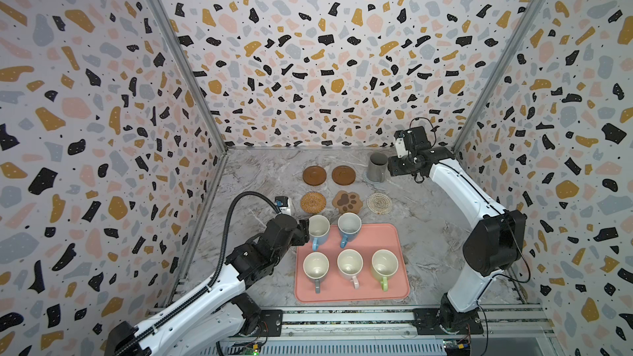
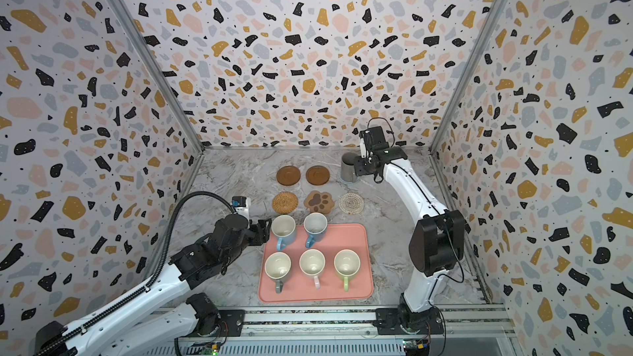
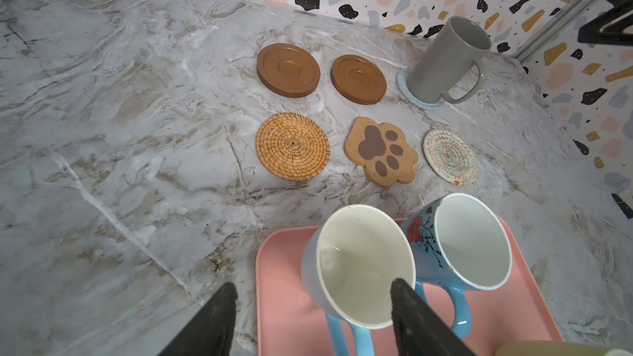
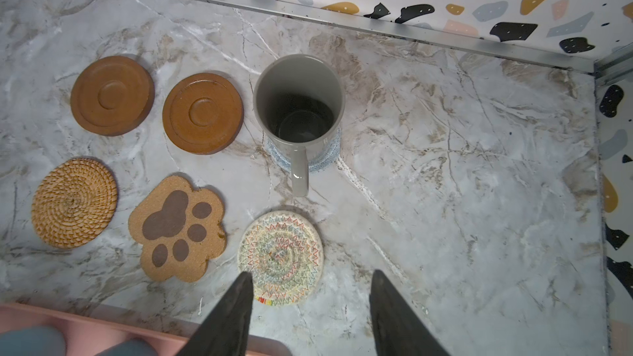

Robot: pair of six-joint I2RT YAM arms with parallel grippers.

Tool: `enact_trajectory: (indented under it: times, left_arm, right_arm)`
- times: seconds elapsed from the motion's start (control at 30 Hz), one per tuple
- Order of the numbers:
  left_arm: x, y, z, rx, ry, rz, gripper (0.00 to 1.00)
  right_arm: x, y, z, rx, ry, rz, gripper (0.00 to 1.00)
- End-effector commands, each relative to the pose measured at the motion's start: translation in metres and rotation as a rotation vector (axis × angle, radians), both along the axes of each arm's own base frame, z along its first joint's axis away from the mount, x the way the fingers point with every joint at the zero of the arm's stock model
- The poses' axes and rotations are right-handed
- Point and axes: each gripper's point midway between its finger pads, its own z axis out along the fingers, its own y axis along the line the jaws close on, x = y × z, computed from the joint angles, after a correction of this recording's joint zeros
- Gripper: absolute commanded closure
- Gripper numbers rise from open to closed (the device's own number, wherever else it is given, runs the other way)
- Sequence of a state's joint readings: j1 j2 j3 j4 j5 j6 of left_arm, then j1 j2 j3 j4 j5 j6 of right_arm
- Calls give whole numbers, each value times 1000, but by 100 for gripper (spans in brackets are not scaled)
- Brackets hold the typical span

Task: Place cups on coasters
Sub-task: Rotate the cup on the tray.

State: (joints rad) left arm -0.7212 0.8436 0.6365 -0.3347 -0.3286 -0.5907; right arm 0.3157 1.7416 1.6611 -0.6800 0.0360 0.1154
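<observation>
A pink tray (image 1: 342, 294) is lying on a marble-patterned desk (image 1: 431, 234). Three cups are standing upright in the tray's near row, from left to right: a grey mug (image 1: 315, 265), a pink mug (image 1: 349, 263) and a light green mug (image 1: 384, 265).

In the tray's far row, a left blue mug (image 1: 318, 227) and a right blue mug (image 1: 349, 226) are standing side by side. The left hand (image 1: 305, 232) is hovering at the tray's far left corner, just beside the left blue mug. Its fingers are spread apart and gripping nothing. In the left wrist view that mug's wall is showing between them, and I cannot tell whether a finger is touching it.

Just beyond the tray, three bare mats are lying in a row: a rattan coaster (image 1: 313, 202), a paw-shaped coaster (image 1: 347, 202) and a whitish patterned coaster (image 1: 379, 203).

Further beyond the tray, a left wooden disc (image 1: 314, 175) and a right wooden disc (image 1: 343, 175) are also lying bare. To their right, a tall dark grey mug (image 1: 377, 167) is standing upright on a grey-blue coaster (image 3: 419, 102). The right hand (image 4: 311, 277) is hanging near this mug, fingers apart, holding nothing and clear of its handle.
</observation>
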Motion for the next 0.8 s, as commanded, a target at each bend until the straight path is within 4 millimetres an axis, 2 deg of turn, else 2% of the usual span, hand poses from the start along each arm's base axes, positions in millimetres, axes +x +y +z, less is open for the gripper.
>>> enact_trajectory:
  times: [0.0, 0.13, 0.17, 0.3, 0.5, 0.6, 0.77]
  left_arm:
    - [-2, -4, 11, 12, 2, -41, 29]
    - [-6, -3, 10, 39, 27, -56, 29]
    - [-5, -2, 10, 42, 27, -52, 29]
    - [0, -4, 16, 27, -3, -38, 28]
    - [6, -5, 18, 7, -36, -19, 27]
    - [6, -2, 16, 6, -41, -6, 27]
    - [3, 6, 13, 6, -47, 24, 26]
  right_arm:
    - [-12, 1, 16, 27, -20, 2, 43]
    - [-26, 9, 18, 54, -3, 14, 43]
    - [-34, 17, 19, 58, 3, 26, 43]
    - [-76, 58, 14, 81, 35, 74, 42]
    - [-140, 100, -3, 105, 124, 90, 39]
    - [-169, 114, -13, 116, 173, 103, 37]
    - [-201, 122, -35, 96, 254, 95, 34]
